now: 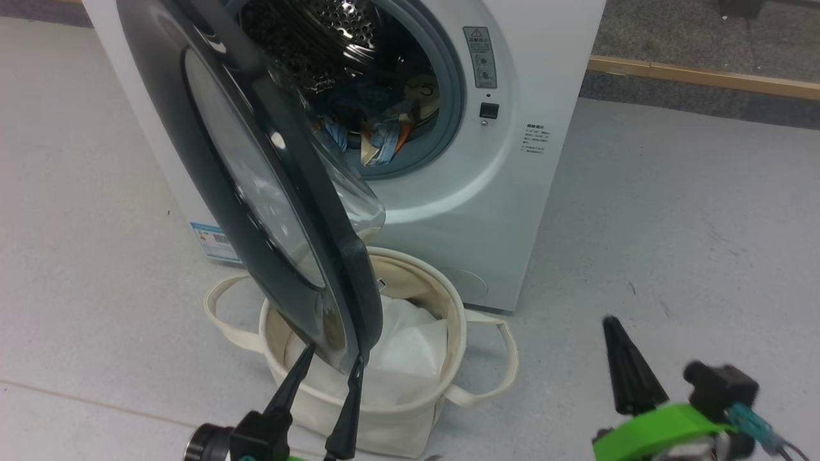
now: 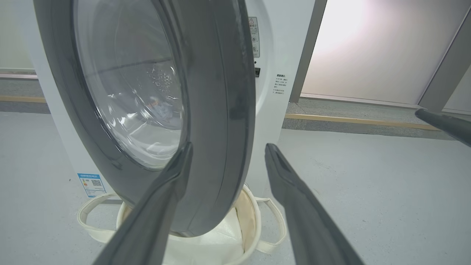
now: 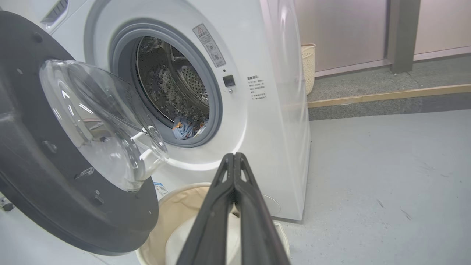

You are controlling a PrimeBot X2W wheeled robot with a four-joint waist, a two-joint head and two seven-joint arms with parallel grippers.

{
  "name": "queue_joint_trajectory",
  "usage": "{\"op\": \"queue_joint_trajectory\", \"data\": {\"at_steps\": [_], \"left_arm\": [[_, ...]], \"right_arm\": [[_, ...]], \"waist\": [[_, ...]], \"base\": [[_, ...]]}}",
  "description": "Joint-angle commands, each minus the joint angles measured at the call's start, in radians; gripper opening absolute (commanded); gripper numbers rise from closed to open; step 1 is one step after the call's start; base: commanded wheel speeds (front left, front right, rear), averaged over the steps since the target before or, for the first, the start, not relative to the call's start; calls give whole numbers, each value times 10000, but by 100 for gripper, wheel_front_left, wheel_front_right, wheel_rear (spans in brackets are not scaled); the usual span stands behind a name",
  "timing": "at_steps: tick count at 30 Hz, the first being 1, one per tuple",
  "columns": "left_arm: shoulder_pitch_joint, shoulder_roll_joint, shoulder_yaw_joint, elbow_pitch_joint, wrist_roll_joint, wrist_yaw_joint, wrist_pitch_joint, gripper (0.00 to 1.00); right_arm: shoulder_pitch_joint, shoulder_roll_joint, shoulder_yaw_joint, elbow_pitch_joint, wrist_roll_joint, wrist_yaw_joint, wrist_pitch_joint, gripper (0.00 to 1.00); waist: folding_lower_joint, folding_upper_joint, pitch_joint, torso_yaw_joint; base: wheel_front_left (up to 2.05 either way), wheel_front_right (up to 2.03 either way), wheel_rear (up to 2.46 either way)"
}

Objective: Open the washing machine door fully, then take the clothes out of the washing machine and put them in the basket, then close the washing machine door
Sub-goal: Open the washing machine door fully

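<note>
The washing machine (image 1: 512,192) (image 3: 272,110) stands ahead with its door (image 1: 211,160) (image 2: 220,92) (image 3: 36,165) swung partly out, the glass bowl facing the drum. The clothes (image 1: 384,137) (image 3: 184,129), blue and orange, lie low in the steel drum. The cream basket (image 1: 448,301) (image 2: 254,217) (image 3: 176,195) sits on the floor under the door, white puffy stuffing (image 1: 410,339) inside. My left gripper (image 1: 336,352) (image 2: 228,147) is open, its fingers straddling the door's lower rim. My right gripper (image 1: 612,323) (image 3: 233,154) is shut and empty, to the right of the basket.
Bare grey floor (image 1: 672,224) stretches to the machine's right. A wooden strip (image 1: 705,75) runs along the floor at the back. A pale wicker bin (image 3: 308,66) stands behind the machine. The right arm's finger (image 2: 445,125) crosses the left wrist view's right edge.
</note>
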Motion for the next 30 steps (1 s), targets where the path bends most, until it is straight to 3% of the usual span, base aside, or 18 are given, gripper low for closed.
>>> {"op": "queue_joint_trajectory", "data": {"at_steps": [1,2,3,11,30], "left_arm": [[-191,36,355,-384,105,116,-118,100],[-182,36,397,-397,103,151,-118,100],[-177,36,439,-412,118,184,-118,100],[-258,36,601,-290,339,356,-118,100],[-405,35,500,-435,285,420,-118,100]], "right_arm": [[-90,105,-200,-546,-300,83,-122,0],[126,218,-436,-669,-562,83,-122,20],[286,275,-581,-794,-888,83,-122,98],[642,690,-924,-1169,-2139,83,-123,100],[475,960,-835,-1042,-2617,83,-124,100]], "waist": [[0,-1,-19,-41],[0,-1,-22,-80],[0,-1,-15,-122],[0,-1,95,-308],[0,-1,90,-188]], "base": [[0,0,0],[0,0,0],[0,0,0],[0,0,0],[0,0,0]]}}
